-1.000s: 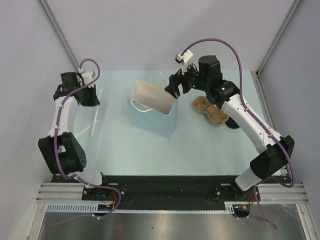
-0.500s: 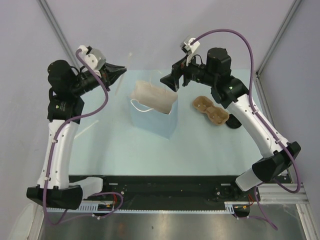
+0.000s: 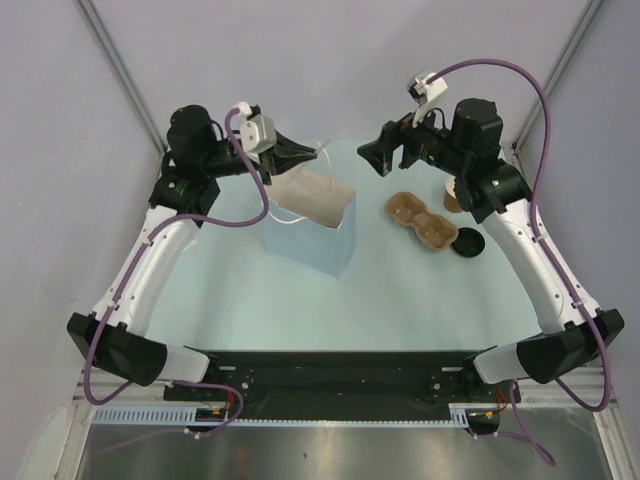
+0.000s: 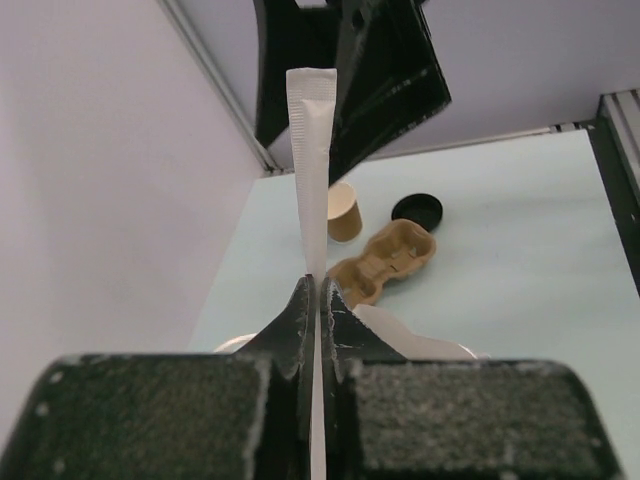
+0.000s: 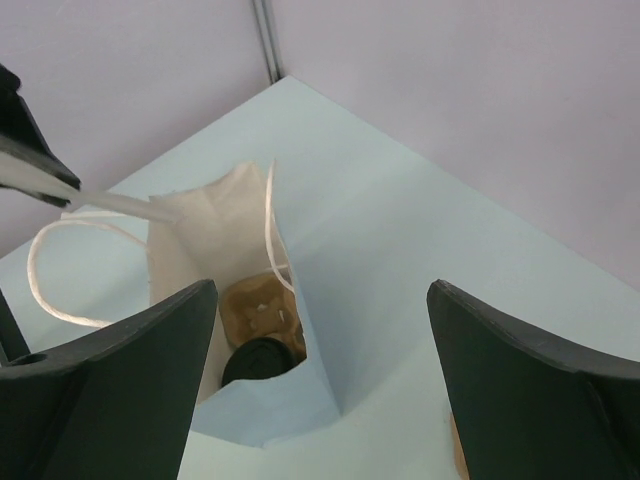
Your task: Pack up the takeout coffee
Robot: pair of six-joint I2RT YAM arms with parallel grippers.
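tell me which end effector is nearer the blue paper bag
Left. The left end effector, shut on a white paper-wrapped stick, is at the far rim of the bag, the stick's tip reaching its opening. The right end effector, open, hangs farther off to the bag's right.

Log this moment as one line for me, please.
left pincer: shut on wrapped straw at bag mouth | right pincer: open, empty | cup: unlidded on table, lid apart | carrier: on table
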